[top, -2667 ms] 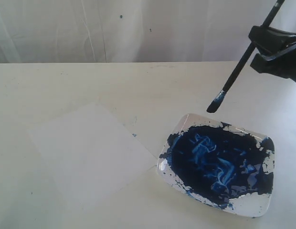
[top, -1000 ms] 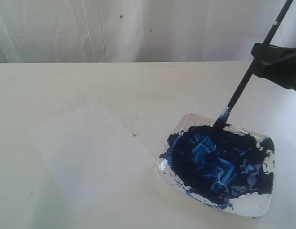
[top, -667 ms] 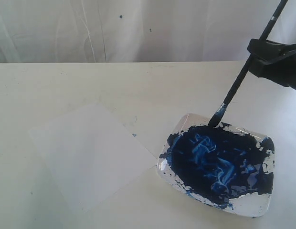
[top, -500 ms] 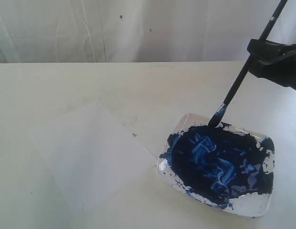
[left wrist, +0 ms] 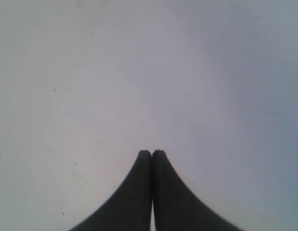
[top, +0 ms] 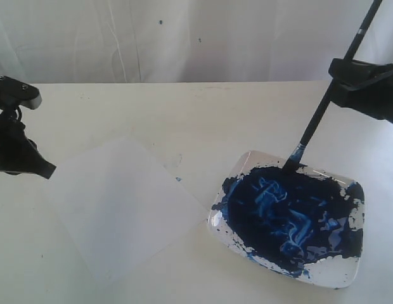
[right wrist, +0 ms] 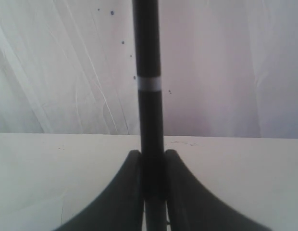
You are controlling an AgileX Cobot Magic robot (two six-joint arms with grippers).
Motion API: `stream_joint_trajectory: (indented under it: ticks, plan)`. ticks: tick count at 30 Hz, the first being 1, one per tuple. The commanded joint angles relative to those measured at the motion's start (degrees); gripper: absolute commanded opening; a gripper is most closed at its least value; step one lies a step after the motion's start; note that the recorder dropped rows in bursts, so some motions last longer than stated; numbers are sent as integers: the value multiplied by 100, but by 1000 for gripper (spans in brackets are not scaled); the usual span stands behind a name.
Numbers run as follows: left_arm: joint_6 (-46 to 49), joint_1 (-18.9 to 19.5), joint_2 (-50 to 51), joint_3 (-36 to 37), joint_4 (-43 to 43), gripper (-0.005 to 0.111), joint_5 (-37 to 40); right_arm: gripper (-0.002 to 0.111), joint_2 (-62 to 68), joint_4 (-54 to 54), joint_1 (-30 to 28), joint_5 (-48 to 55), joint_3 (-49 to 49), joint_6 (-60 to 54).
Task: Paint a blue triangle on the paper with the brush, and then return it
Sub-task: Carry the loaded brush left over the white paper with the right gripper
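My right end effector [right wrist: 152, 159] clamps the brush [top: 323, 107], tip in the dish [top: 329, 273]; left end effector [left wrist: 152, 155] closed, empty; paper [top: 120, 202] blank, painting and return outstanding.

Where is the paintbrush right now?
In the exterior view the brush is on the right side, held tilted by the right gripper, with its tip down at the far edge of the blue paint dish.

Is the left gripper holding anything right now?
No, the left gripper has its jaws pressed together with nothing between them.
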Motion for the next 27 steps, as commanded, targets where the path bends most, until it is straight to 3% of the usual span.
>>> stream_joint_trajectory:
  ticks: [1, 11, 17, 27]
  plan:
    - [153, -28, 415, -29, -87, 0, -593, 6, -46, 1, -31, -6, -10, 21]
    - [153, -28, 1193, -39, -205, 0, -914, 6, -46, 1, -31, 4, -10, 21]
    - [153, -28, 1451, -39, -1139, 0, -1152, 6, -46, 1, -31, 4, -10, 21]
    - [153, -28, 1604, -39, -1153, 0, -1152, 6, -46, -60, -31, -233, -10, 21]
